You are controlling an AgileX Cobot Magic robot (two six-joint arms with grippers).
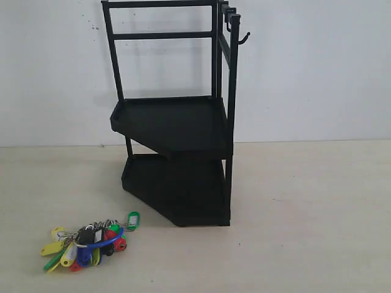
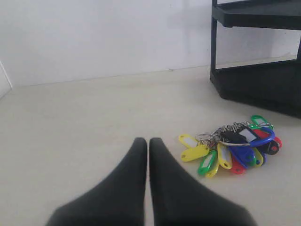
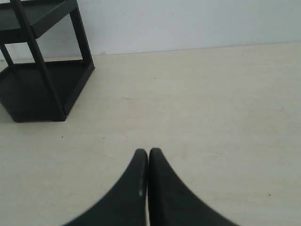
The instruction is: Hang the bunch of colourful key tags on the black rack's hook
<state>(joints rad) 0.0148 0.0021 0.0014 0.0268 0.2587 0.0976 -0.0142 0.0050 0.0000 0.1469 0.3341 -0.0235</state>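
Note:
The colourful key tag bunch (image 1: 88, 240) lies flat on the table at the front left, its blue loop on top; the left wrist view shows the bunch (image 2: 235, 149) too. The black rack (image 1: 177, 122) stands at the middle back, and its lower tray (image 2: 263, 84) is in the left wrist view. The hook (image 1: 244, 38) juts from the top of the rack's front upright, with nothing on it. My left gripper (image 2: 148, 141) is shut and empty, a short way from the bunch. My right gripper (image 3: 148, 151) is shut over bare table, apart from the rack (image 3: 42, 70). Neither gripper shows in the exterior view.
A white wall (image 1: 317, 67) rises behind the table. The pale tabletop (image 1: 305, 220) spreads to the right of the rack. More small hooks (image 1: 228, 18) sit at the top of the rack's right side.

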